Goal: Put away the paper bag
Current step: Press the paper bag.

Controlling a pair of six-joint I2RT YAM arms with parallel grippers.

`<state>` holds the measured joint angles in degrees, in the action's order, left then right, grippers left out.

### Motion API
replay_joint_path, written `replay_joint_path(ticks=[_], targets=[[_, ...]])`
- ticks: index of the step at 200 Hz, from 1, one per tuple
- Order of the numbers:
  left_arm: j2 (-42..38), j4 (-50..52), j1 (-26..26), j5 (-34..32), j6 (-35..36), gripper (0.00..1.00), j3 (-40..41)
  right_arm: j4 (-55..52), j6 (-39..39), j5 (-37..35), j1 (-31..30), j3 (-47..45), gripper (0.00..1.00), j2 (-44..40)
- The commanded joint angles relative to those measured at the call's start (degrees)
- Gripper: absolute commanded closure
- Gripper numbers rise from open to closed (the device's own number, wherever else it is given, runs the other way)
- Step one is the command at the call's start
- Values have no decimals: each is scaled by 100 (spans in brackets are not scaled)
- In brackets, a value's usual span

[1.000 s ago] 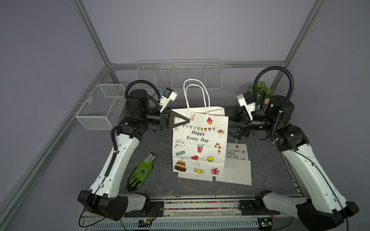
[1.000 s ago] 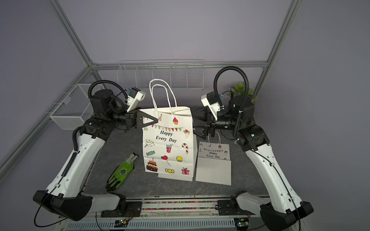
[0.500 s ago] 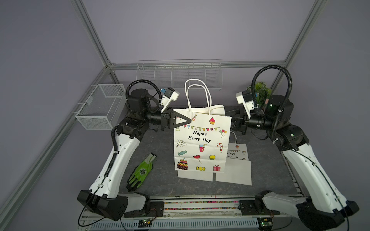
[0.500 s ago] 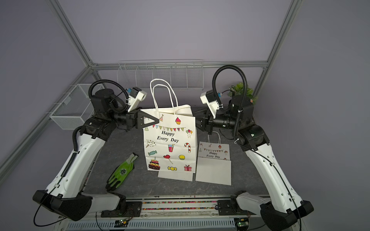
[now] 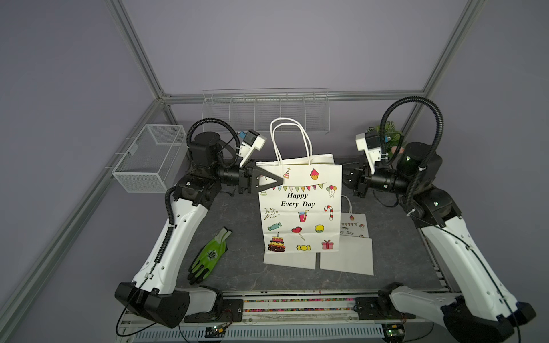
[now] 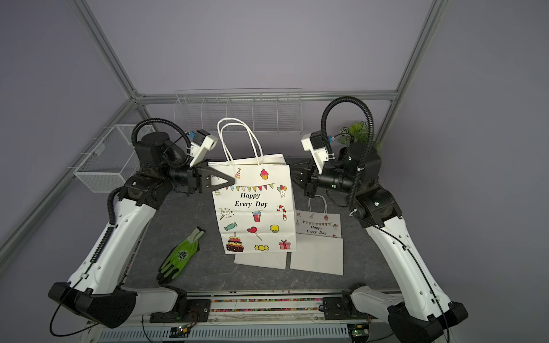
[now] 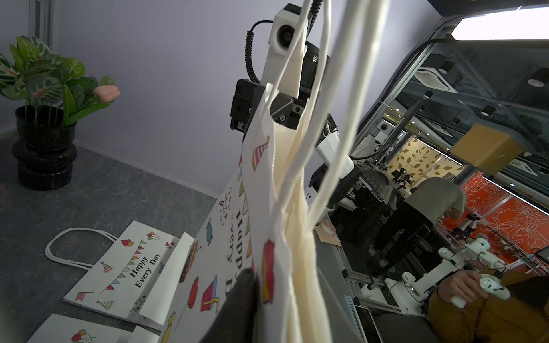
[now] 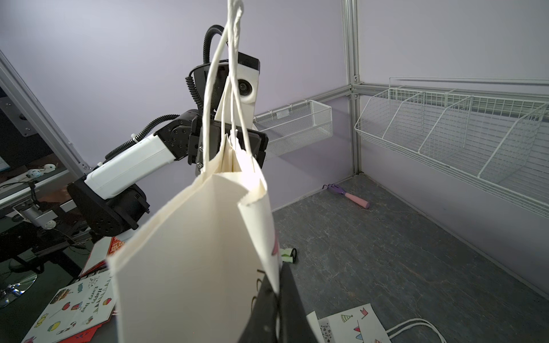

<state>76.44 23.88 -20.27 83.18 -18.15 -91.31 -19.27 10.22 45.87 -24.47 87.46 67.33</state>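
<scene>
The paper bag (image 5: 300, 213) (image 6: 255, 213) is white, printed "Happy Every Day", and is held upright above mid-table with its handles up. My left gripper (image 5: 277, 180) (image 6: 230, 180) reaches in at the bag's upper left corner. In the left wrist view one of its fingers (image 7: 237, 303) lies on the printed face and the other is hidden behind the paper. My right gripper (image 5: 344, 178) (image 6: 294, 178) is at the upper right edge. The right wrist view shows this gripper (image 8: 279, 306) shut on the edge of the bag (image 8: 193, 252).
Flat bags of the same print (image 5: 353, 228) and white sheets (image 5: 346, 258) lie under and right of the held bag. A green glove (image 5: 211, 255) lies front left. A mesh basket (image 5: 151, 157) hangs left, a wire rack (image 5: 267, 112) behind, and a potted plant (image 5: 389, 136) stands back right.
My right gripper has moved in to the bag's right edge and shut on it. The bag has shifted slightly right. The left arm has stayed at the left corner.
</scene>
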Motion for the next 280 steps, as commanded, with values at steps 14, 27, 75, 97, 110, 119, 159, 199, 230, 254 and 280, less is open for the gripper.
replay_joint_path(ticks=[14,27,75,97,110,119,159,199,230,254,280], targets=[[-86,14,-26,-38,128,57,136,646,423,235,71,-145,93,-93],[-90,18,-22,-71,146,47,189,794,542,269,110,-198,93,-114],[-224,19,-14,-131,180,38,284,1546,1147,406,426,-504,94,-290],[-311,21,11,-149,172,48,297,1690,1300,499,558,-570,93,-339],[-375,25,35,-204,131,52,306,1742,1352,524,622,-611,93,-369],[-442,24,45,-277,84,53,305,1815,1415,552,661,-643,93,-392],[-658,16,46,-539,-66,60,230,2130,1656,547,728,-748,93,-423],[-733,-131,27,-678,-273,82,254,2529,1953,569,735,-841,93,-433],[-745,-199,21,-758,-344,91,314,2681,2083,634,733,-854,93,-405],[-750,-192,25,-859,-388,100,280,2520,1968,615,745,-825,93,-405],[-752,-196,38,-930,-448,100,247,2465,1953,661,790,-821,93,-414]])
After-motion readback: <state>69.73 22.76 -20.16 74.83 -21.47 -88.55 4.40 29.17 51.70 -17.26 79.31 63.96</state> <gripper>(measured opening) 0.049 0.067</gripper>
